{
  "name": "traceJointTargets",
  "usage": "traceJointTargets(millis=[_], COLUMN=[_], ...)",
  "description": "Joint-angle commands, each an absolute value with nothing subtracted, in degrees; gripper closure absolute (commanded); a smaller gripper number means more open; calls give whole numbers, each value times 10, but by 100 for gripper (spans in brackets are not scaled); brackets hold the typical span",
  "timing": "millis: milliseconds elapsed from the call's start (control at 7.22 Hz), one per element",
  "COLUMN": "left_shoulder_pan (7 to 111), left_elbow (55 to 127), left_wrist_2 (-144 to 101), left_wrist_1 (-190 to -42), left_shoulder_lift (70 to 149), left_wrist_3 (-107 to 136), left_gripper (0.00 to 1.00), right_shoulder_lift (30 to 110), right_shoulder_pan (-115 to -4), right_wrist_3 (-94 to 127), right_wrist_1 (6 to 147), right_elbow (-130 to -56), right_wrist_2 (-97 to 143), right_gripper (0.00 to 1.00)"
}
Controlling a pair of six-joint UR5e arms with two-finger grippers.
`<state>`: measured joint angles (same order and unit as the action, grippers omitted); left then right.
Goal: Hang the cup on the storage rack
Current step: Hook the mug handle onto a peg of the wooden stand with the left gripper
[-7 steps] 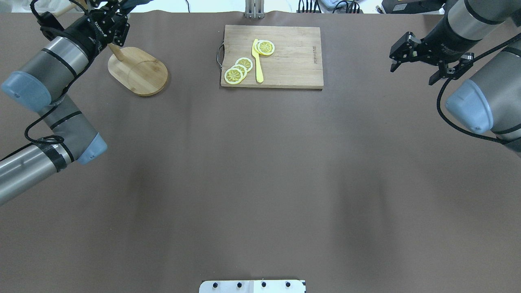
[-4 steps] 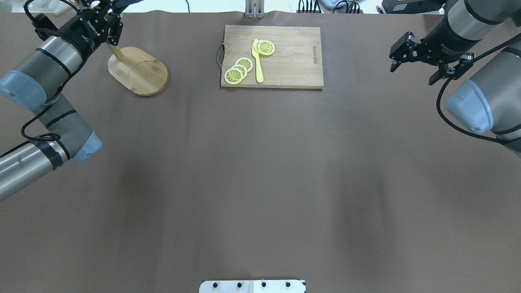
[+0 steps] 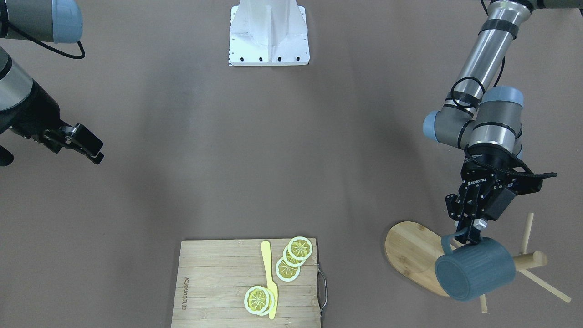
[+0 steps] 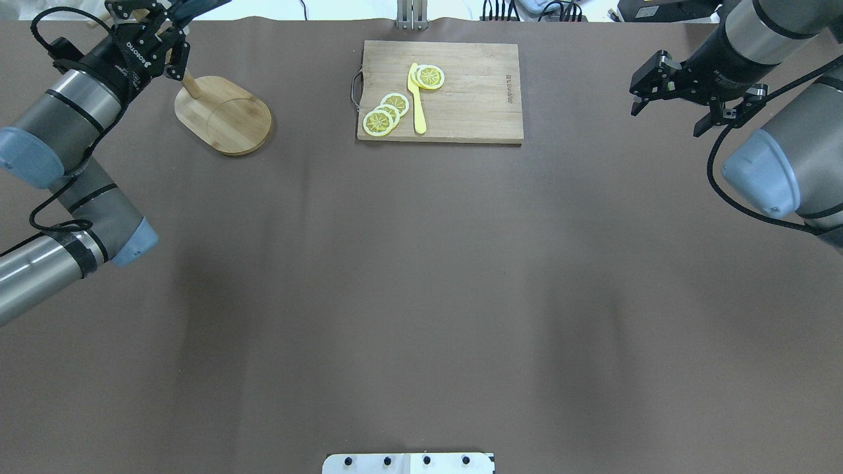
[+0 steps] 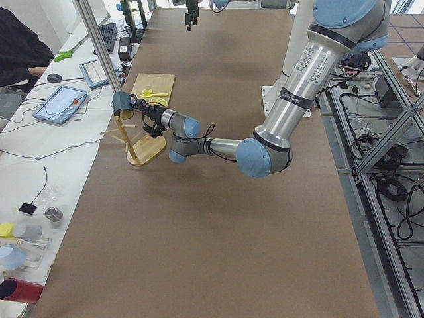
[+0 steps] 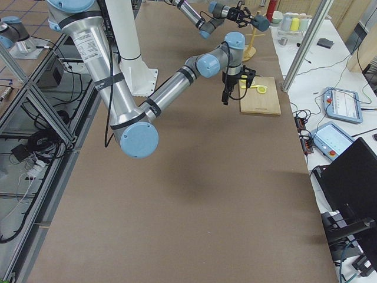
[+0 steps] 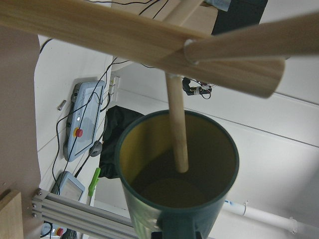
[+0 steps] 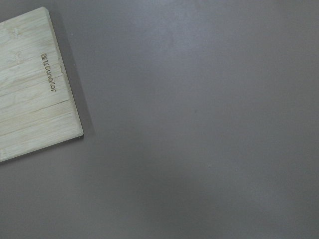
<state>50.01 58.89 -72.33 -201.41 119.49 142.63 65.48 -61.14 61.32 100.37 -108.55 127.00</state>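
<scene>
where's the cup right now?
Front-facing view, lower right: the cup is held by its handle in the left gripper over the storage rack, with one peg poking into its mouth.

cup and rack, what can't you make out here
Cup: overhead view, mostly cut off by the top edge.
Its handle: left wrist view, cut by the bottom edge; front view, partly covered by the left gripper.
Storage rack post: front view, lower part behind the cup.

rectangular slatted wooden cutting board [image 4: 474, 99] on brown table [image 4: 421, 276] | yellow plastic knife [image 4: 417, 102] lying on board | yellow lemon slices [image 4: 379, 122] either side of knife
</scene>
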Motion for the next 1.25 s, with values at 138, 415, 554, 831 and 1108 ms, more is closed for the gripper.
traceJointTargets(millis=[138,415,554,831,1108], left_shoulder_pan=[501,501,501,501,502], left_elbow=[585,576,570,568,567], left_wrist_2=[-723,-724,-723,-723,-723], left_wrist_1=[-2026,-2029,-2035,-2037,-2037], left_shoulder_lift=[1191,1190,1190,1190,1189], left_wrist_3=[1428,1429,1429,1430,1430], left_gripper=[100,100,100,100,100], right_shoulder_lift=[655,655,655,655,655], right_shoulder_pan=[-611,-611,-611,-610,-610], right_wrist_3=[613,613,613,613,613], right_wrist_1=[1004,1004,1004,1004,1004], right_elbow=[-1087,-1092,-1092,-1092,-1092], right_wrist_2=[1270,1270,1270,1270,1270], right_gripper=[0,0,0,0,0])
